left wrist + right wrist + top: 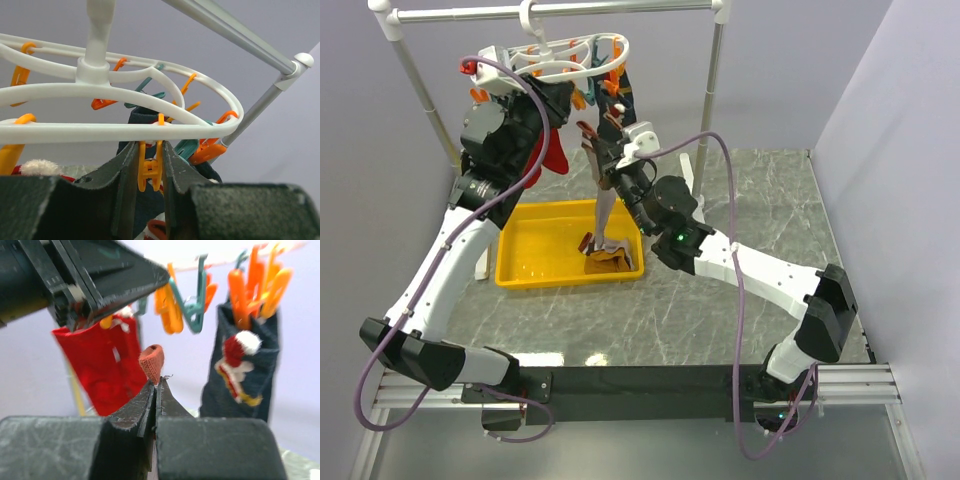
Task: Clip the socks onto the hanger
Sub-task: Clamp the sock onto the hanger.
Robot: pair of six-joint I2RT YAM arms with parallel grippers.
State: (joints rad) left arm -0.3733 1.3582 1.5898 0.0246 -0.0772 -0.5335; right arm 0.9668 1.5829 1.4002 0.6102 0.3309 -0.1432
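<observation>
The white oval hanger [582,60] hangs by its hook from the rail, with orange and teal clothespins; it also shows in the left wrist view [120,132]. My left gripper [149,150] is raised under the ring, its jaws pressed on both sides of an orange clothespin [149,170]. My right gripper [157,385] is shut on the orange-brown knit edge of a sock [151,361], just below the pins. That sock [606,212] hangs down towards the tray. A red sock [100,365] and a dark navy sock [245,365] hang clipped.
A yellow tray [525,272] lies on the table below, with a brown-mustard sock [608,260] in its right end. The white pole-and-rail stand [712,90] carries the hanger. A grey wall stands close on the right.
</observation>
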